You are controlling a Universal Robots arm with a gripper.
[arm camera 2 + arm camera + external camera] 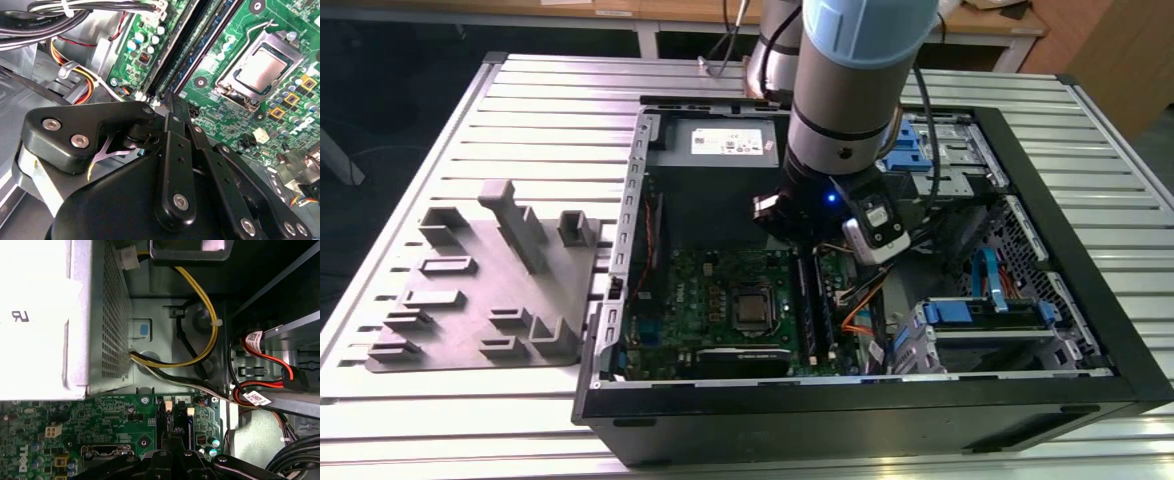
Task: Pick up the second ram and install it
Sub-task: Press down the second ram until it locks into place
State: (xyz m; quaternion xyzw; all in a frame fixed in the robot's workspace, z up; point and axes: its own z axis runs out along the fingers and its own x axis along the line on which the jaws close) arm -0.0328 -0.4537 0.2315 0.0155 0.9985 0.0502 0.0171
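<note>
Inside the open computer case (1067, 290) my gripper (811, 243) hangs low over the green motherboard (707, 290), its fingers shut together. It is at the far end of the long black slots (195, 45), close to the power supply. A long dark stick, the second ram (806, 300), stands in one of those slots beside the processor socket (754, 310). In both wrist views the black fingertips (178, 105) are right at the slots' end (173, 415). Whether they press on the stick I cannot tell.
A grey holder plate (480, 290) with upright blocks lies on the slatted table at the exterior view's left. The power supply (720, 145) sits just behind my gripper. Orange, yellow and black cables (200, 340) and blue drive brackets (987, 305) crowd the case's other side.
</note>
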